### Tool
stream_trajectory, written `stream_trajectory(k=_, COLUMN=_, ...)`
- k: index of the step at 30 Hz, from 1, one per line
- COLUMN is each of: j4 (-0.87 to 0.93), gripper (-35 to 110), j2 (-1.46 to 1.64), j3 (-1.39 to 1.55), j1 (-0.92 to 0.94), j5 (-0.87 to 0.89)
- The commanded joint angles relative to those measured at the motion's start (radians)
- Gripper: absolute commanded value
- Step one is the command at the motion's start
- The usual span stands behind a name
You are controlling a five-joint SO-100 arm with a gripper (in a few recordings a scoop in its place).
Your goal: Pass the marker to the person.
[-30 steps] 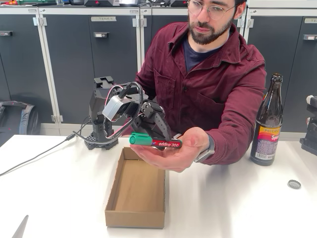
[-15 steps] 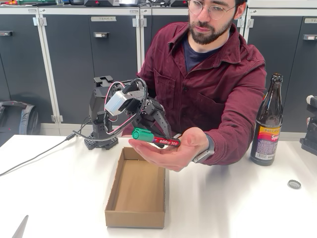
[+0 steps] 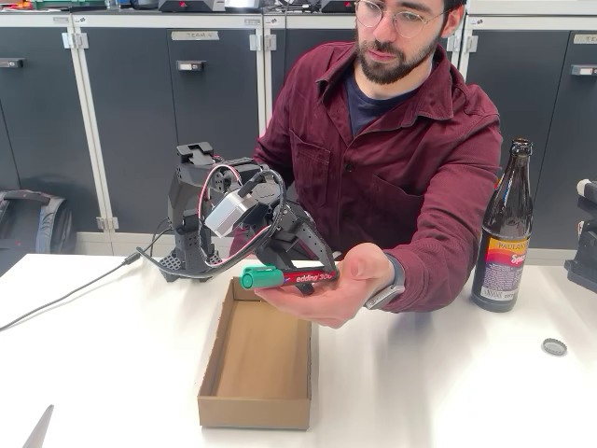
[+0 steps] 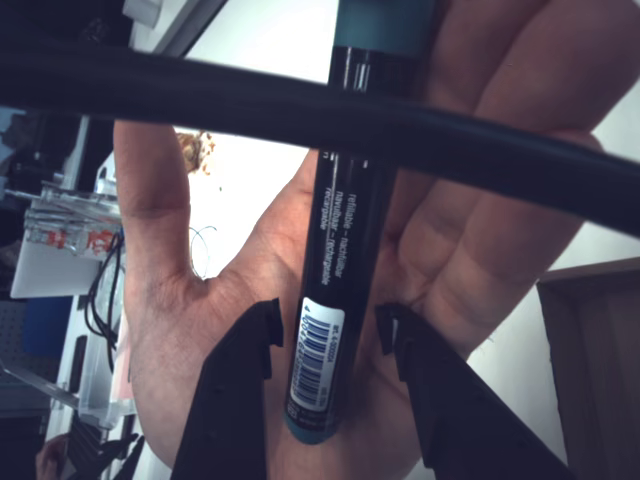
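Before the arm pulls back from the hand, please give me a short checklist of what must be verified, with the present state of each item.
1. Marker lies on the person's open palm: ok.
2. End effector released: in the wrist view the jaws stand on either side of the barrel with a gap on both sides: ok.
3. Person's fingers closed on the marker: not ok, the hand is flat under it.
4. Marker stable: cannot tell; its green cap overhangs the cardboard box.
5. Retreat path: the brown bottle stands well aside: ok.
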Motion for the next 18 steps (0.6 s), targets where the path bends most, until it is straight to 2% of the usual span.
stream_trajectory(k=1, j4=-0.028, gripper=23, j2=0.058, j3=0.037, j1=-0.023, j5=-0.041)
stream_trajectory(k=8, j4=-0.058, gripper=25, j2=0.123, j3=0.175, j1=-0.032, j5=-0.046)
stream_trajectory(k=18, j4=0.058, gripper=28, j2=0.341, j3=0.321, j1=-0.028, j5=-0.003)
